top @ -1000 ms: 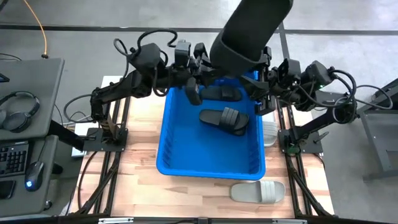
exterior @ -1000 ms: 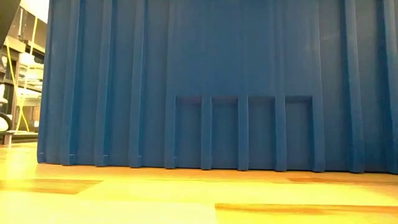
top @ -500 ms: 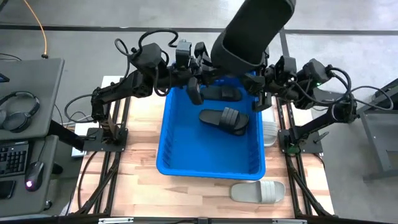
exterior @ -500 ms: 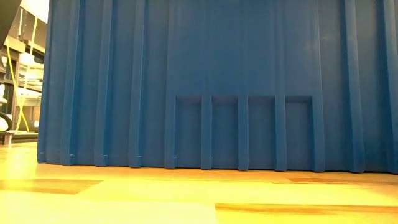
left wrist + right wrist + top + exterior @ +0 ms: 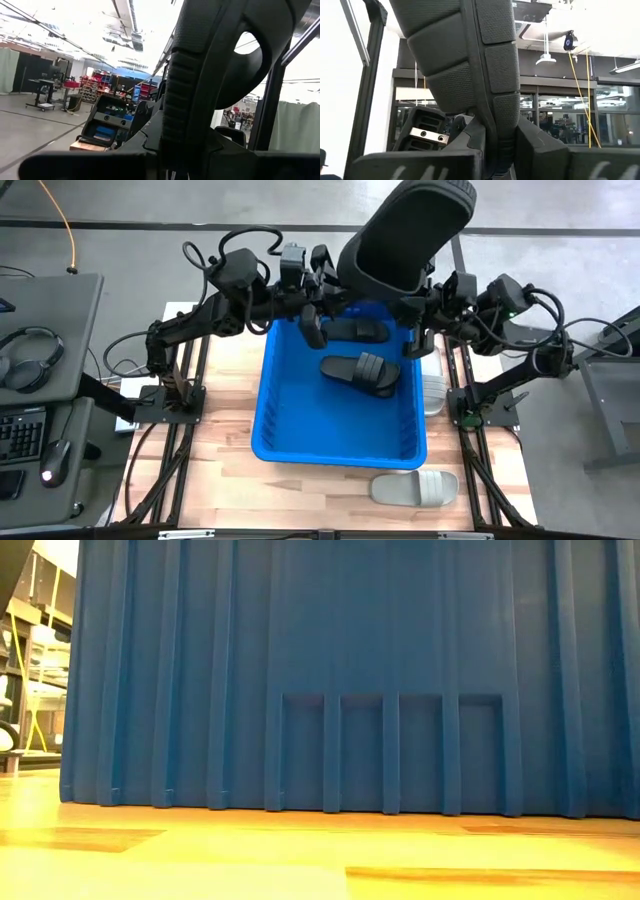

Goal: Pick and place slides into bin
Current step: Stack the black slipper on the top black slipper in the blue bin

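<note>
**Both hands on one black slide above the bin**

Left hand [image 5: 335, 278] and right hand [image 5: 418, 298] clamped on raised black slide [image 5: 405, 235] over bin's [image 5: 270, 395] far end. Two black slides [image 5: 360, 370] inside bin; two grey slides [image 5: 415, 488] on desk [image 5: 225, 440] beside it.

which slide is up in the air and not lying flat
The big black slide raised over the bin's far end, clamped by both claws; the other slides lie flat in the bin or on the table.

1. Right gripper [image 5: 492, 150] closed over the far end of the large bright blue ribbed plastic bin [image 5: 338, 442] and clamped onto the raised matte black slide sandal [image 5: 410, 235].
2. Sandal now tilted slightly more upright.
</note>
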Robot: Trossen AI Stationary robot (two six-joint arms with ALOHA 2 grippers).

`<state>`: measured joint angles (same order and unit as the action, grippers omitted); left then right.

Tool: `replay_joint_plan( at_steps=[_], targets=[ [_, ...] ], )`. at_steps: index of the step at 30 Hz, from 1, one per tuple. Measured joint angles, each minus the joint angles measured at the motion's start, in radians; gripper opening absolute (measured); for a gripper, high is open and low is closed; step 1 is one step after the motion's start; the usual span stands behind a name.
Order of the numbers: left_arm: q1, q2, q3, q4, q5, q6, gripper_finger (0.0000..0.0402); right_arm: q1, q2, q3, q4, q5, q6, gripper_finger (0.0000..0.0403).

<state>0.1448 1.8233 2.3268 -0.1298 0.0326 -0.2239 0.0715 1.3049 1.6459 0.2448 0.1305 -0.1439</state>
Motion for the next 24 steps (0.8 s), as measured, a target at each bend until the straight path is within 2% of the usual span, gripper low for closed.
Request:
replay_joint_plan(
  at_steps=[10,13,15,19,24],
  targets=[
    [0.000,-0.006,0.004,-0.072,0.000,0.008,0.0074,0.000,0.004,0.050,0.011,0.012,-0.113,0.0021],
    [0.000,-0.001,0.000,-0.110,-0.001,0.008,0.0087,0.000,-0.010,0.075,0.061,0.011,-0.120,0.0020],
    [-0.001,0.002,-0.002,-0.151,-0.034,0.009,0.0096,0.000,-0.014,0.093,0.068,0.009,-0.130,0.0020],
    [0.000,-0.015,-0.001,-0.245,-0.086,0.041,0.0118,0.001,-0.007,0.140,-0.009,0.015,-0.153,0.0020],
    [0.000,-0.063,-0.001,-0.431,-0.109,0.108,0.0146,0.001,-0.007,0.213,-0.248,0.117,-0.135,0.0019]
  ],
)
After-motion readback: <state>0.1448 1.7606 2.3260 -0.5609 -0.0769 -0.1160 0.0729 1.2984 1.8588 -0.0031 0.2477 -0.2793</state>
